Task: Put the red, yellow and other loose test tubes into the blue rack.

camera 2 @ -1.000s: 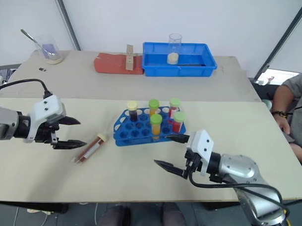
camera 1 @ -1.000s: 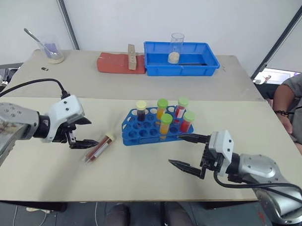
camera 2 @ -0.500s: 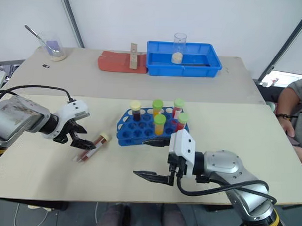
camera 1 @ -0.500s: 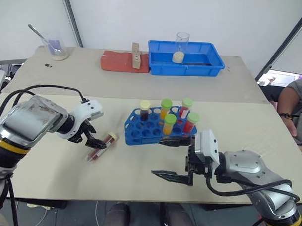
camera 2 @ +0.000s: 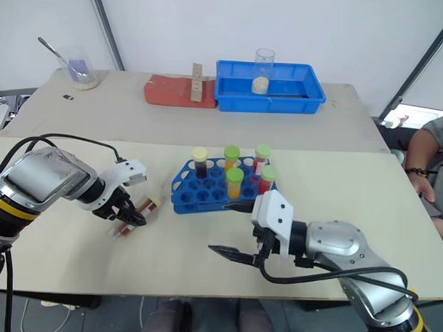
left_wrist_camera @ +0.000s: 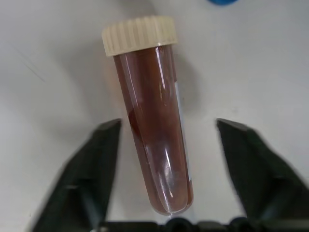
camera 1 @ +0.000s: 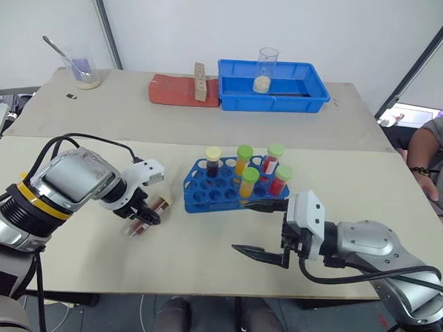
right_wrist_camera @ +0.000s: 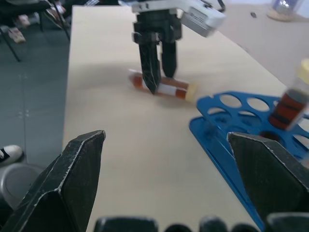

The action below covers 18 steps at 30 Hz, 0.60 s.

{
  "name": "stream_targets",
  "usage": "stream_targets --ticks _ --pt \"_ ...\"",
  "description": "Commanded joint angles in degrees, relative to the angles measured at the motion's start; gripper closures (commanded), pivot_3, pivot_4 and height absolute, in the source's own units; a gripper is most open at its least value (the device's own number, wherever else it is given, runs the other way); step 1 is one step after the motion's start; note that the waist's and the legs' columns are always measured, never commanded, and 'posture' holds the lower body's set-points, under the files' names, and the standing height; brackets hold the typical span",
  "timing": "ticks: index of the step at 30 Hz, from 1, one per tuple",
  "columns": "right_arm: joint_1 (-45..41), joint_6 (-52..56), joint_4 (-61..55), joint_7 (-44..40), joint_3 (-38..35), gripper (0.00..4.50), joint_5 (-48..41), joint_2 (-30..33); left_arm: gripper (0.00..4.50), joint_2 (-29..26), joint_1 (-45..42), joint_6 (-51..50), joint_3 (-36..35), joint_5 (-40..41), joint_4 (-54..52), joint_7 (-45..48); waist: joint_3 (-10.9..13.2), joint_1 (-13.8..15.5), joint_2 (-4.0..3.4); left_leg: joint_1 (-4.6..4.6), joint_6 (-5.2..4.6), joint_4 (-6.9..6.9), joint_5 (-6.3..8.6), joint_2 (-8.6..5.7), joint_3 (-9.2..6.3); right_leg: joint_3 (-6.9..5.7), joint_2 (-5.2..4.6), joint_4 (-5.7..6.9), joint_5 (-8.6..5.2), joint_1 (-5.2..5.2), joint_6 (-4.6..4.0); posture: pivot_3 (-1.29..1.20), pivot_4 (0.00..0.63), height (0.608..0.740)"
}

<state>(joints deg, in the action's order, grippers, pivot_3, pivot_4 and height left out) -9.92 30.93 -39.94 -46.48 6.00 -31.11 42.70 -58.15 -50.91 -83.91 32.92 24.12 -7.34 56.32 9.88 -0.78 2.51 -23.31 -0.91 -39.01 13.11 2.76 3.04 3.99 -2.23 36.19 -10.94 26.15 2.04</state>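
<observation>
The last loose test tube [camera 1: 150, 213], dark red-brown with a pale yellow cap, lay flat on the worktop [camera 1: 203, 267] just left of the blue rack [camera 1: 228, 187], cap toward the rack. Five capped tubes stood upright in the rack's back rows, which sat mid-worktop, nearer the front edge than the back.

The left pincer [left_wrist_camera: 166, 164] pointed steeply down over the tube's lower half, its fingers [left_wrist_camera: 91, 169] straddling the body with a gap showing on each side, so it was not clamped on the tube. The right pincer [camera 1: 259, 227] hung released, spread wide, in front of the rack's front right corner and holding nothing.

To do this step well, I judge the left pincer should close squarely across the tube's body, not on its rounded tip, where it could squirt out. The grip should be firm, since the smooth plastic may roll. After lifting, the tube needs tilting upright, cap up, before lowering into a free hole.
</observation>
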Motion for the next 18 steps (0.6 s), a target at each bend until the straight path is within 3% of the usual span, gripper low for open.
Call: stream_targets --ticks 1,2,3,12,18 --pt "-0.83 1.56 -1.73 0.24 -2.35 0.00 0.25 2.30 3.10 0.37 -0.30 0.36 0.08 -0.73 0.71 -0.78 0.00 0.00 0.00 0.00 0.00 0.00 0.00 0.00 0.00 0.01 0.00 0.00 0.00 0.00 -0.01 0.00 0.150 0.729" --pt "-0.94 2.07 -1.79 0.36 -2.55 0.00 0.08 2.72 3.55 0.56 -0.24 0.42 0.09 -0.70 0.85 -0.93 0.00 0.01 0.00 0.00 0.00 0.00 0.00 0.00 0.00 0.00 0.00 0.00 0.00 0.00 -0.01 0.00 0.150 0.729" --pt "-1.09 2.62 -1.87 0.51 -2.70 0.00 -0.02 3.20 3.67 0.80 -0.15 0.39 -0.01 -0.67 1.00 -1.19 -0.01 0.02 0.00 0.02 0.00 0.00 0.00 0.00 0.00 0.00 0.00 0.00 -0.01 -0.01 -0.01 0.00 0.150 0.729" --pt "-1.71 3.50 -1.60 -0.32 -3.85 0.00 -0.60 4.63 3.67 1.70 1.22 2.12 -4.25 -0.42 1.96 -2.90 -0.01 0.13 0.00 0.04 0.01 -0.06 -0.02 -0.04 -0.04 0.04 0.00 0.03 -0.01 -0.07 -0.06 0.00 0.150 0.729" --pt "-0.11 4.88 -2.39 -1.60 -7.66 0.00 -3.10 6.76 3.67 -2.12 1.63 9.79 -12.86 4.78 0.30 5.63 0.02 0.11 0.04 -0.05 0.02 -0.07 -0.02 -0.02 -0.05 0.02 0.00 -0.01 -0.01 -0.02 -0.08 0.00 0.150 0.729"
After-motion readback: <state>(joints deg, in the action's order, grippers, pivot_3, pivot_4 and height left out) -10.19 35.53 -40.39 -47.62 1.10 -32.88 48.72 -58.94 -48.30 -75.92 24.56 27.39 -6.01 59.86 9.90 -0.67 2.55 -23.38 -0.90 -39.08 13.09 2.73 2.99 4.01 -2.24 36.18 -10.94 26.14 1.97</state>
